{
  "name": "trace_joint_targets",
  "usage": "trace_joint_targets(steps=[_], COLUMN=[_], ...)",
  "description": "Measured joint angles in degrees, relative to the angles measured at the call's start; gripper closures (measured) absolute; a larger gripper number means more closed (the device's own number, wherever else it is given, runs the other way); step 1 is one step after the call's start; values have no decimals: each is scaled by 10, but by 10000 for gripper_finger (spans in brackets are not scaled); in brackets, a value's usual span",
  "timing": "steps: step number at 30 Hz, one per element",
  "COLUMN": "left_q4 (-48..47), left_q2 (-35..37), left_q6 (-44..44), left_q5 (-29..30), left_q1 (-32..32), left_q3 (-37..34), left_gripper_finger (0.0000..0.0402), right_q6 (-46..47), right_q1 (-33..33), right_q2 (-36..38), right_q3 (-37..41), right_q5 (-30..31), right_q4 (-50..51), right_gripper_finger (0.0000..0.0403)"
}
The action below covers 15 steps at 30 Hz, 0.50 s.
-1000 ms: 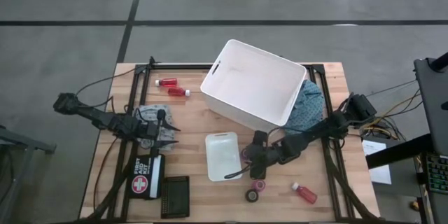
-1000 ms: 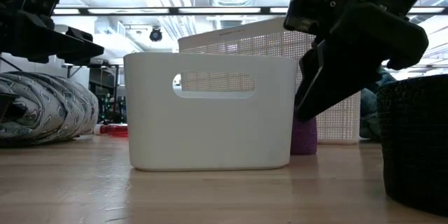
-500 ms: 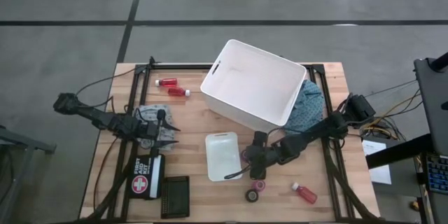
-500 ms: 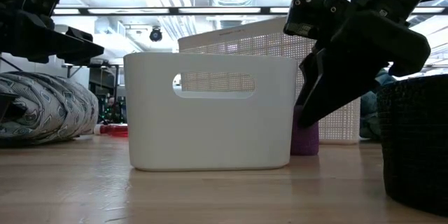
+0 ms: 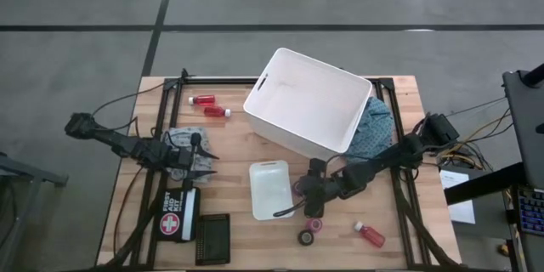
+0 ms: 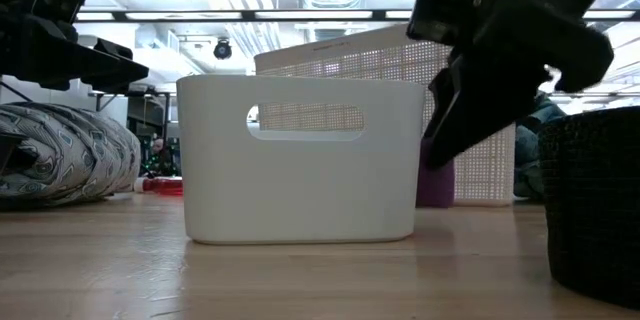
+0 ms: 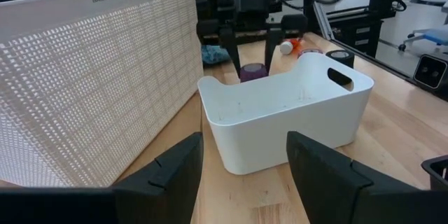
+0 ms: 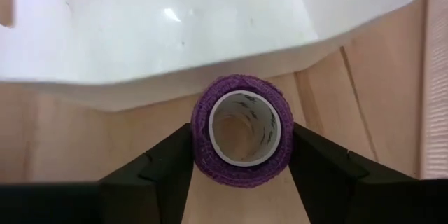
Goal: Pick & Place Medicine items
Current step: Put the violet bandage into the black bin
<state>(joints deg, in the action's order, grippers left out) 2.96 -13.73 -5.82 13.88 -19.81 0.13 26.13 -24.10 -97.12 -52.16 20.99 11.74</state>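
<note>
On the table's left side the left gripper (image 5: 202, 163) hangs part open, holding nothing. Right of the small white bin (image 5: 270, 189), the right gripper (image 8: 240, 155) pinches a purple tape roll (image 8: 241, 131), mostly hidden from overhead.

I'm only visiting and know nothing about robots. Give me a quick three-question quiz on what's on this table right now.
1. True or false: the right gripper has its fingers on either side of a purple tape roll.
2. How many red bottles lie on the table? A one, B three, C five.
3. Which gripper hangs nearest the first-aid pouch?
Key: 1 true; 2 B; 3 left gripper.
</note>
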Motion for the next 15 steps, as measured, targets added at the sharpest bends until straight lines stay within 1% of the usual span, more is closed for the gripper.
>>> trace_joint_targets(steps=[10,15], left_q4=[0,0], left_q2=[0,0], left_q6=[-1,-1], left_q5=[0,0], left_q1=[0,0], left_q3=[0,0], left_gripper_finger=[193,193], right_q6=[-3,-39], right_q1=[-8,-25], right_q2=[87,135], right_q3=[0,0], right_q5=[1,1], right_q4=[1,-32], right_gripper_finger=[193,193])
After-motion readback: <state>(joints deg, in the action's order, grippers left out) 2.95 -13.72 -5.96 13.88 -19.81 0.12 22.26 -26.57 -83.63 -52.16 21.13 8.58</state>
